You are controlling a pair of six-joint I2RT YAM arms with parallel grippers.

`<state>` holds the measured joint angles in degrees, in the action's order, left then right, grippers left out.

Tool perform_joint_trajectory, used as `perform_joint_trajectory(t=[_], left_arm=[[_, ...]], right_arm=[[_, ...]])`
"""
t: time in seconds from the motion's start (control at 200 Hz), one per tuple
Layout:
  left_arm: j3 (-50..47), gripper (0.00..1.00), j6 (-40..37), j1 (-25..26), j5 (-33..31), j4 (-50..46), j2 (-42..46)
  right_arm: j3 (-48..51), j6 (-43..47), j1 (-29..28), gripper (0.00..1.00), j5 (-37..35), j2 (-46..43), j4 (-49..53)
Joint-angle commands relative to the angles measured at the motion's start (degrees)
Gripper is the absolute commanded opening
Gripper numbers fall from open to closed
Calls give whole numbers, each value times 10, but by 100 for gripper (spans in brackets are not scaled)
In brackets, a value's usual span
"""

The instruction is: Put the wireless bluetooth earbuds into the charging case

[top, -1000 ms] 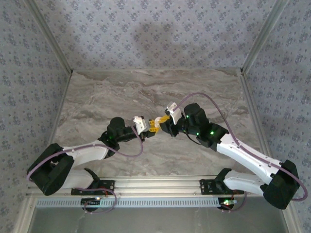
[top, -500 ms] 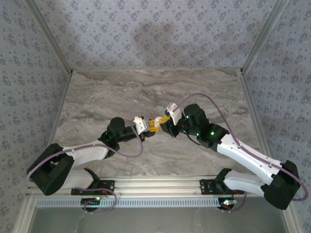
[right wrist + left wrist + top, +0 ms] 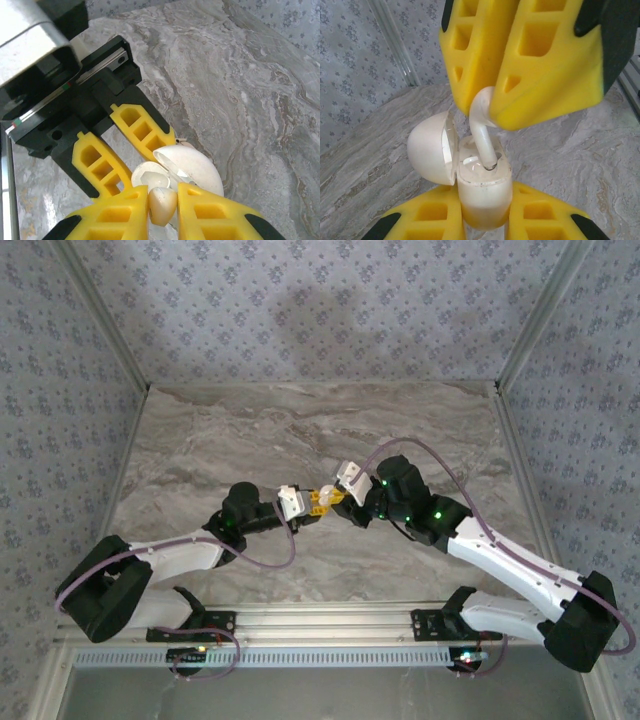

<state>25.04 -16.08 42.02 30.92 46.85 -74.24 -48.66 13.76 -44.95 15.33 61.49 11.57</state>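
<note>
Seen from above, the two arms meet just below the middle of the marbled counter [image 3: 420, 430]. The charging case [image 3: 325, 496] is a pale speck between their yellow fingertips, and it appears to be held off the surface. At this size we cannot make out any earbud.

In the left wrist view, the left arm's jaws rise from the bottom edge and press on either side of the case body [image 3: 484, 197]. They hold it upright, with its lid [image 3: 427, 150] swung open toward the left of the frame. From the top of the frame, the right arm's jaws pinch the bulb of one earbud [image 3: 481, 127]. Its stem reaches down, and the tip sits in the right-hand well of the case. The well beside it holds a small white shape [image 3: 469, 161]. We take this for the other earbud, seated, though we cannot be sure.

In the right wrist view, the right arm's yellow fingers [image 3: 190, 197] at the lower edge clamp the earbud [image 3: 162, 202]. The open case [image 3: 150, 177] lies just beyond it, with the lid [image 3: 192, 167] to its right. The left arm's fingers [image 3: 100, 175] flank the case from the upper left.

We judge the task well advanced: the lid is open, the case is steadied and the earbud's stem has entered its well. The earbud is not yet seated, so it remains to press it fully home and then let go.
</note>
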Motion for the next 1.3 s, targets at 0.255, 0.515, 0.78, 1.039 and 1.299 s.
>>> perform_joint_trajectory(t=[0.255, 0.515, 0.78, 1.039, 1.299], left_arm=[[14, 11, -17, 6, 32, 15, 26], [18, 11, -26, 11, 29, 6, 27], [17, 11, -16, 12, 18, 21, 27], [18, 11, -12, 12, 38, 27, 23], [21, 12, -11, 12, 57, 24, 24]], right_arm=[[-31, 118, 6, 20, 43, -2, 79], [-53, 139, 15, 20, 48, 17, 116], [-41, 95, 19, 21, 53, 25, 97], [-57, 143, 25, 21, 67, 35, 141], [-79, 209, 47, 22, 99, 42, 194]])
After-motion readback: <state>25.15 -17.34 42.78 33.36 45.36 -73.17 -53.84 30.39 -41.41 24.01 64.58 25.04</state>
